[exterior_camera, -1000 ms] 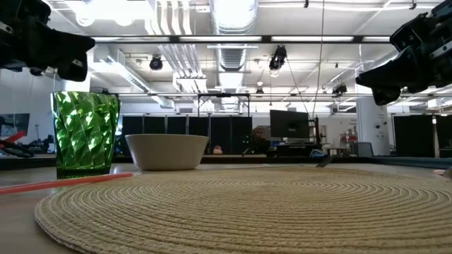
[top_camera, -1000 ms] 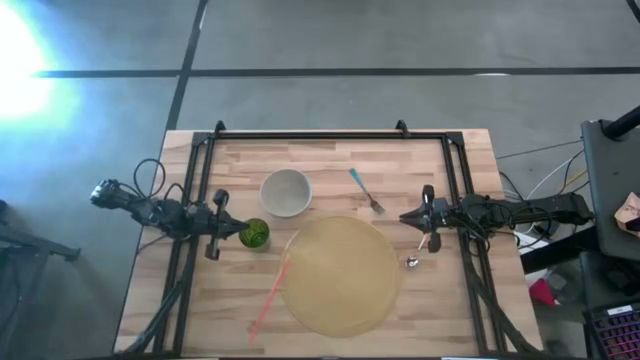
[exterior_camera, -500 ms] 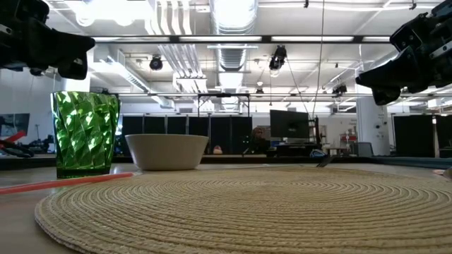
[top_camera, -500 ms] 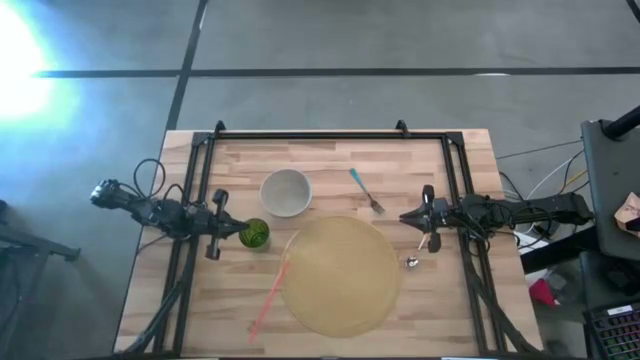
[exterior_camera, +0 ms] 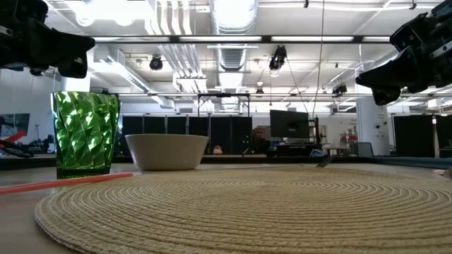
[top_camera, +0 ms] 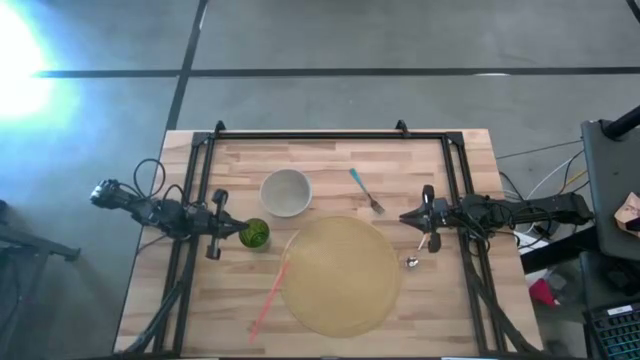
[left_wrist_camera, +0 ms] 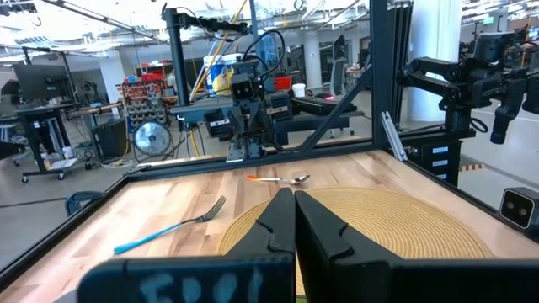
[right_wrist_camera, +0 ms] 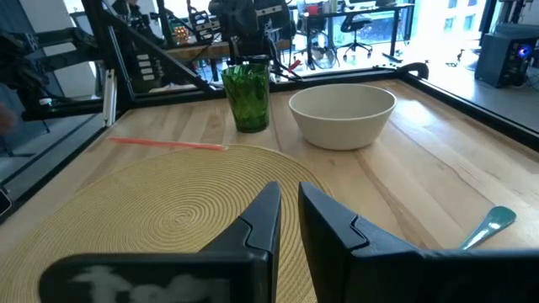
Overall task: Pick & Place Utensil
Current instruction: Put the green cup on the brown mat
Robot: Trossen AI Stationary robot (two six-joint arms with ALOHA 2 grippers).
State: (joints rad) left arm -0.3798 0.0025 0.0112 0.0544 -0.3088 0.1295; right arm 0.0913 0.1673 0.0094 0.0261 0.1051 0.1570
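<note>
A fork (top_camera: 366, 190) with a light blue handle lies flat on the wood between the bowl and my right gripper; it also shows in the left wrist view (left_wrist_camera: 168, 227). A small spoon (top_camera: 418, 252) with an orange handle lies beside the round woven placemat (top_camera: 342, 276). My left gripper (top_camera: 230, 232) hovers shut, just left of the green cup (top_camera: 254, 234). My right gripper (top_camera: 403, 216) hovers with its fingers close together, right of the fork and above the spoon's far end. Neither touches anything.
A cream bowl (top_camera: 286, 192) stands on the far side of the cup. A pink straw (top_camera: 268, 295) lies along the placemat's left edge. Black frame rails (top_camera: 320, 134) run along the far edge and both sides of the table.
</note>
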